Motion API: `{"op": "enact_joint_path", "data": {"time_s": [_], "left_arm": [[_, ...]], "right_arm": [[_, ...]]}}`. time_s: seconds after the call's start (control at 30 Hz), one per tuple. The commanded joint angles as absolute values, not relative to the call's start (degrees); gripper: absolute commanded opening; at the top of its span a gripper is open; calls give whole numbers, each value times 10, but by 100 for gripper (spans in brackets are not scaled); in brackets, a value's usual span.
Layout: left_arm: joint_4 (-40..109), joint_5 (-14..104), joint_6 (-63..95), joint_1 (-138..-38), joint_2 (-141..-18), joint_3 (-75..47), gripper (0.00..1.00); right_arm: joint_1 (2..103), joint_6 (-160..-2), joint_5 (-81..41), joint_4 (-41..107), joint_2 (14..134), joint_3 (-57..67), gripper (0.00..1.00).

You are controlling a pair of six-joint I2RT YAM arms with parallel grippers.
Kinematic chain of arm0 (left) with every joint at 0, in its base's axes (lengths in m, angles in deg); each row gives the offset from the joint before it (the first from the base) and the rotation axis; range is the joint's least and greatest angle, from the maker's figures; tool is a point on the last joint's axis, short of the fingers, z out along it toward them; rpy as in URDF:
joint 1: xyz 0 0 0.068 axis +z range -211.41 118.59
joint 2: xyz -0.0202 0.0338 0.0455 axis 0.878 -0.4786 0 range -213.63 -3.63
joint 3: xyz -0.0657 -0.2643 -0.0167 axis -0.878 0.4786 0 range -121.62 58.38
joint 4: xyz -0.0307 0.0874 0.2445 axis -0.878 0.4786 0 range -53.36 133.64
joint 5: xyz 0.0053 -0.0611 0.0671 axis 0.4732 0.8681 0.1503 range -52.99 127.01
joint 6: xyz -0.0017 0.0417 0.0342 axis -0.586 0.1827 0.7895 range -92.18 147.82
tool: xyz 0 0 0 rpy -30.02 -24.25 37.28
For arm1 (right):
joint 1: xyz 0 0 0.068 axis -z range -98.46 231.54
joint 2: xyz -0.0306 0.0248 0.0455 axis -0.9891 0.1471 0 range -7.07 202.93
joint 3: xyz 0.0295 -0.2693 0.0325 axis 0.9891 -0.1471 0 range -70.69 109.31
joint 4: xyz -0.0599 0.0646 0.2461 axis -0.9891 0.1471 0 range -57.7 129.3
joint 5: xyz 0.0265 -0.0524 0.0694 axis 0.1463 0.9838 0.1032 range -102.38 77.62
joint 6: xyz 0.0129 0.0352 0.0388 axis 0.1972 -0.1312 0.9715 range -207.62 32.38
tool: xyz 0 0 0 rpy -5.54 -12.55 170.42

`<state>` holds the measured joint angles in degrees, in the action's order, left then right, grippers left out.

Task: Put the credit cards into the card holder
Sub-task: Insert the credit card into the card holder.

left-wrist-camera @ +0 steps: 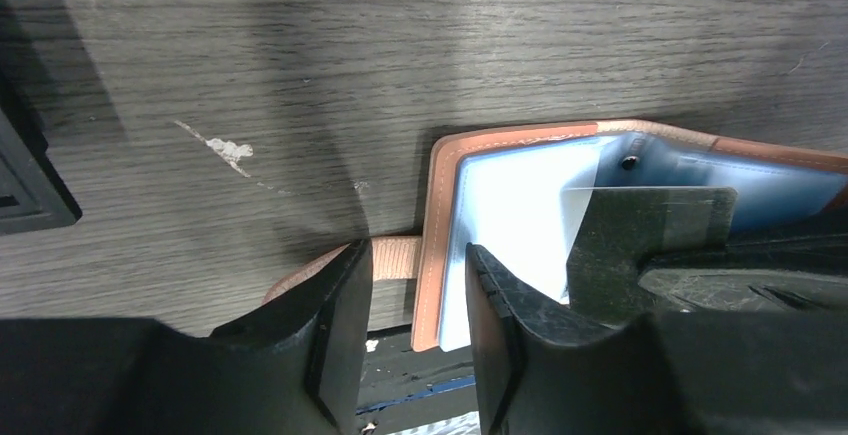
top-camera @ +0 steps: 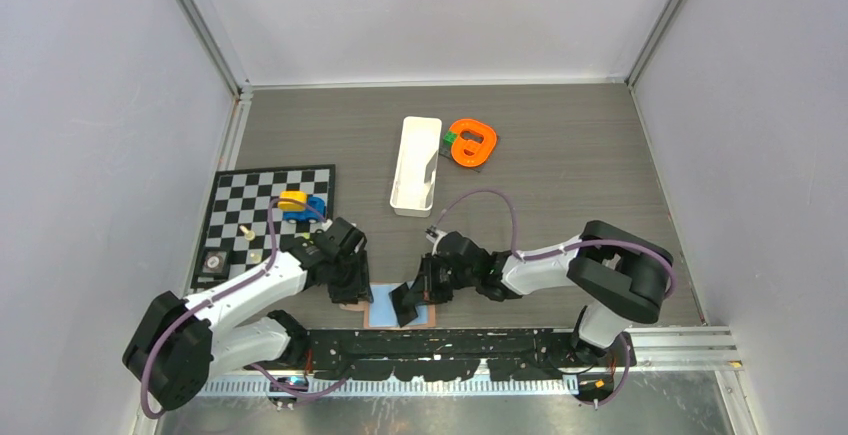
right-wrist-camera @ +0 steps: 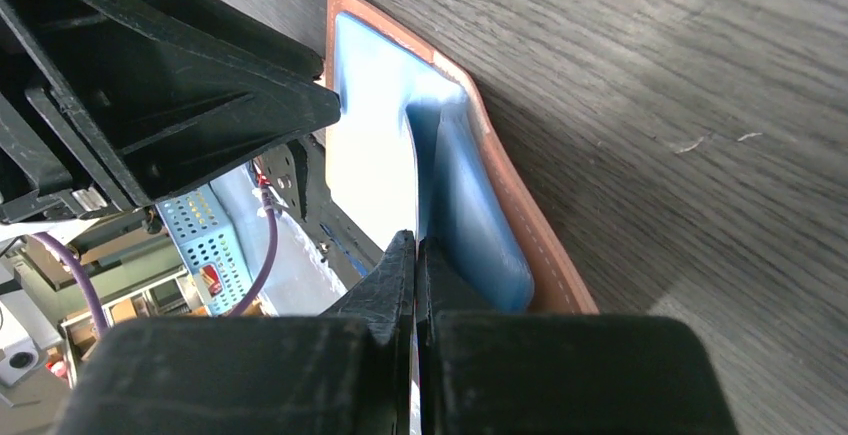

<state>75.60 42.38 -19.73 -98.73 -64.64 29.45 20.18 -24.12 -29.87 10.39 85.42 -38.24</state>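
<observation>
Right pincer [right-wrist-camera: 414, 255] is squeezed shut on a black card over the card holder [right-wrist-camera: 470, 215], which lies open at the table [right-wrist-camera: 700, 55] near edge. Left pincer [left-wrist-camera: 418, 327] is spread astride its rim, so a hard tug probably drags it off.

Overhead, close wrist views share card holder [left-wrist-camera: 510, 215]
</observation>
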Motion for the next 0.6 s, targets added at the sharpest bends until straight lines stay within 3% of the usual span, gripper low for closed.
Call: {"op": "enact_joint_path", "data": {"time_s": [0.0,0.37,0.57], "left_arm": [[726,443,-196,-985,-656,304,39],[691,489,-208,-985,-657,329,20],[644,517,-246,-992,-643,355,17]], "right_arm": [[196,-237,-278,67,881,-381,0],[196,-239,-220,130,860,-383,0],[196,-234,-192,139,845,-398,1]]}}
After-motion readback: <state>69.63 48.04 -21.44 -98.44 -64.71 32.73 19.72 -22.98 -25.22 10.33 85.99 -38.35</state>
